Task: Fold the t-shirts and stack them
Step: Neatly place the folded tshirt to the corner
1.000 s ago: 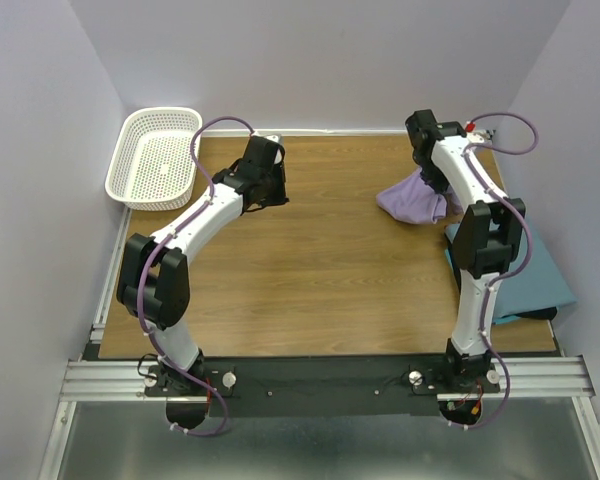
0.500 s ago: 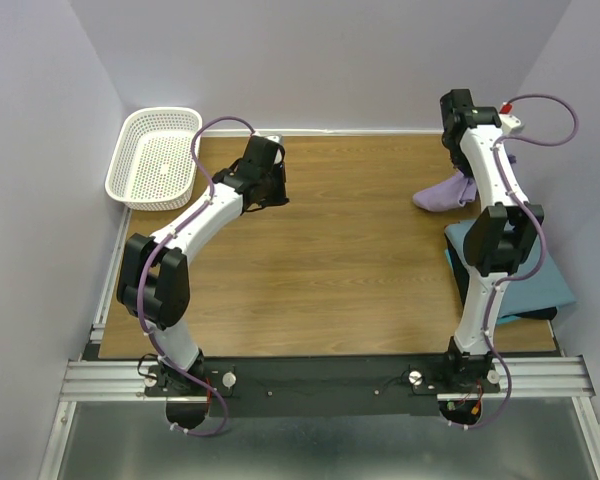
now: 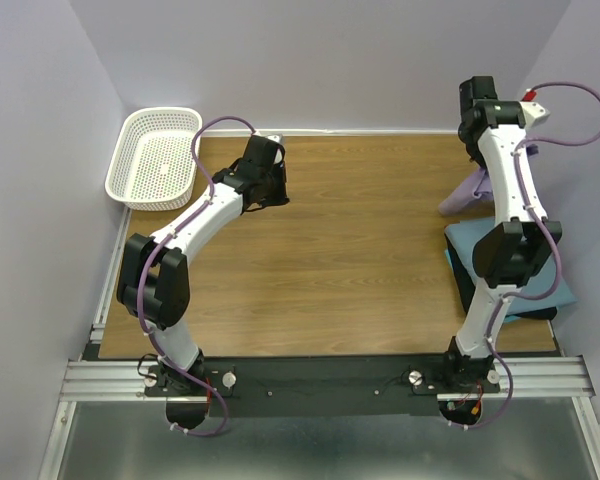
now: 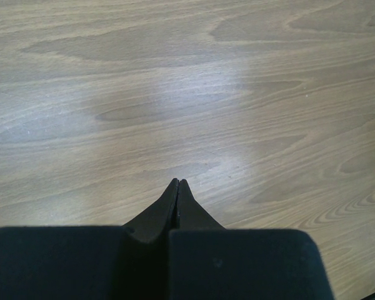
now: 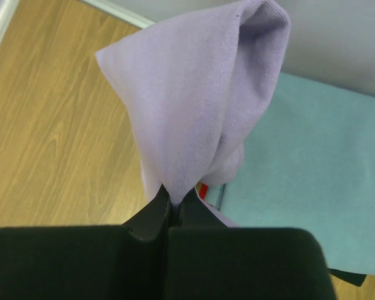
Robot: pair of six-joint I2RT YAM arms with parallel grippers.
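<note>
The lavender t-shirt (image 3: 465, 190) hangs bunched from my right gripper (image 3: 477, 160), lifted at the table's far right corner. The right wrist view shows this gripper (image 5: 175, 197) shut on a fold of the lavender cloth (image 5: 194, 106), which drapes down past the fingertips. The teal t-shirt (image 3: 555, 280) lies flat along the right edge, partly under my right arm. In the right wrist view the teal cloth (image 5: 312, 175) spreads just beyond the hanging lavender one. My left gripper (image 3: 277, 200) is shut at the back left, and its tips (image 4: 177, 182) hold nothing above bare wood.
A white mesh basket (image 3: 155, 155) stands off the table's far left corner. The wooden table (image 3: 340, 250) is walled in at the back and both sides. The teal shirt overhangs the right edge.
My right arm has swung right and up, carrying the lavender shirt from the table's right-middle to beside the teal shirt. The left arm has not moved.
</note>
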